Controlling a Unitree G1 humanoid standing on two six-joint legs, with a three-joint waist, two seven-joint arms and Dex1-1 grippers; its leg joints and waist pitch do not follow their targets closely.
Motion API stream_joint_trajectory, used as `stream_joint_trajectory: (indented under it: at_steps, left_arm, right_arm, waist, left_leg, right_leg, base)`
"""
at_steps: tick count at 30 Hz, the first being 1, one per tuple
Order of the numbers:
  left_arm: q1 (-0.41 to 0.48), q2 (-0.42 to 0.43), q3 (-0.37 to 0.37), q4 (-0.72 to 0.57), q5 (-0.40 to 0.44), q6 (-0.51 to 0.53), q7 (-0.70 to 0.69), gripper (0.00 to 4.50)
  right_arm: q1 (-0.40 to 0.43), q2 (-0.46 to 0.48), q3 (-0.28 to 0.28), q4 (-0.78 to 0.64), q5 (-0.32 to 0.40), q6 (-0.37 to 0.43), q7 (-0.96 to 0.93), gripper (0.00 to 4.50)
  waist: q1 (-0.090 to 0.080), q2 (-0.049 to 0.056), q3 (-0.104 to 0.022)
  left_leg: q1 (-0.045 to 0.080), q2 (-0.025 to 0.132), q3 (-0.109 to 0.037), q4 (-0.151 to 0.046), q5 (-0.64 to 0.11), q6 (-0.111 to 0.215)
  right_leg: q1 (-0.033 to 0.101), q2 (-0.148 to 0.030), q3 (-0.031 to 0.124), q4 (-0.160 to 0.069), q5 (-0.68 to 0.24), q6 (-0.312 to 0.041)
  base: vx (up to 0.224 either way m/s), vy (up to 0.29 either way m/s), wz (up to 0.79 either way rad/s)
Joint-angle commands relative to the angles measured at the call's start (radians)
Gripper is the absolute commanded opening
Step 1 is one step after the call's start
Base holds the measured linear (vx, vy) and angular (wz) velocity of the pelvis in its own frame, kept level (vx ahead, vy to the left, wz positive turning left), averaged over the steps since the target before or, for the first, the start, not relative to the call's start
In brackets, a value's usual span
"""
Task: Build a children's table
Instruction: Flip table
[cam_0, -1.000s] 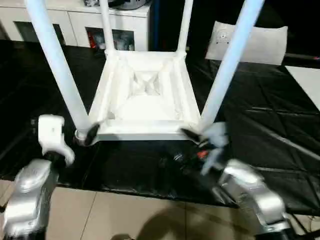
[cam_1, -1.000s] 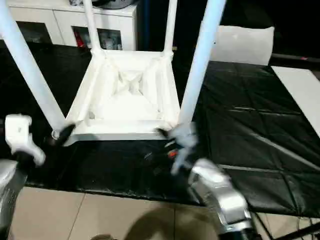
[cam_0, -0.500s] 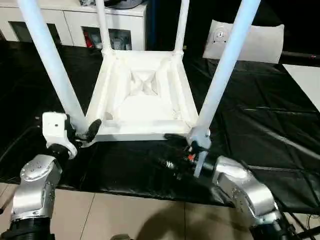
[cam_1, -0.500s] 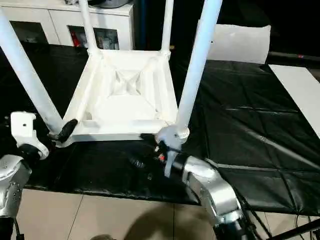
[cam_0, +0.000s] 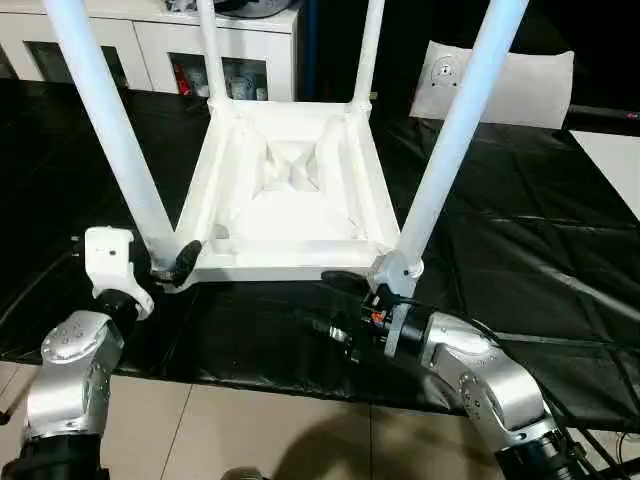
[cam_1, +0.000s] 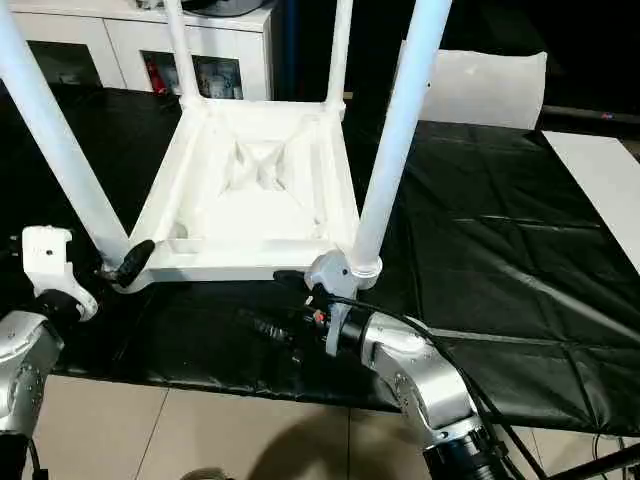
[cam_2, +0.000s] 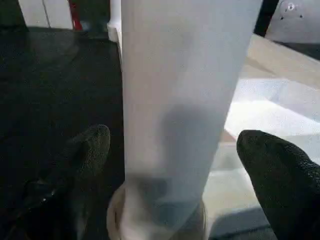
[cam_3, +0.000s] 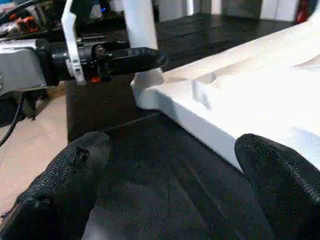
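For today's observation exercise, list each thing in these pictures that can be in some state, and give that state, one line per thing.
Children's table: upside down on the black work table, all four legs standing up in its corner sockets.
Left gripper: open, fingers either side of the near-left leg.
Right gripper: open, by the table's near edge.
Cabinet: glass doors closed.

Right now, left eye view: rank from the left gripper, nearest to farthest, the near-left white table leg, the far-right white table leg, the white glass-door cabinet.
1. Near-left white tubular leg: right at the open left gripper, between its fingers.
2. Far-right white leg: across the upturned top, at the back right.
3. White glass-door cabinet: behind the black work table, farthest.
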Motion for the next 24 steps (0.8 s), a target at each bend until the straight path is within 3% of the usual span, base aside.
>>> stream_joint_trajectory:
  at_steps: [1,9,14,24]
  left_arm:
    - [-0.010,0.014,-0.009,0.016,0.005,-0.007,-0.010,4.30]
    - [-0.058,0.081,0.010,0.141,-0.024,-0.058,-0.129,4.30]
    - [-0.086,0.128,0.019,0.200,-0.051,-0.083,-0.231,3.95]
    - [-0.143,0.174,-0.001,0.321,-0.067,-0.127,-0.378,3.04]
  right_arm:
    - [-0.022,-0.009,-0.005,-0.002,0.004,0.018,0.012,4.50]
    - [-0.038,-0.046,0.022,0.000,0.024,0.012,0.125,4.50]
    - [-0.048,-0.057,0.028,0.011,0.032,0.001,0.167,4.50]
    - [-0.058,-0.054,0.027,0.035,0.030,-0.020,0.207,4.50]
  waist:
    - [0.001,0.016,-0.052]
    - [0.003,0.015,-0.054]
    - [0.004,0.016,-0.053]
    - [0.014,0.018,-0.055]
  left_leg:
    - [-0.004,0.079,-0.029,-0.087,-0.133,0.018]
    - [-0.004,0.077,-0.028,-0.085,-0.115,0.034]
    - [-0.001,0.079,-0.028,-0.088,-0.134,0.023]
    - [0.004,0.080,-0.026,-0.089,-0.133,0.011]
  right_leg:
    - [0.041,-0.119,0.084,-0.062,-0.146,-0.147]
    - [0.042,-0.120,0.083,-0.059,-0.118,-0.153]
    - [0.041,-0.122,0.084,-0.059,-0.146,-0.154]
    - [0.040,-0.124,0.086,-0.054,-0.106,-0.173]
  base:
    - [0.000,0.000,0.00]
    - [0.000,0.000,0.00]
    - [0.000,0.000,0.00]
    - [0.000,0.000,0.00]
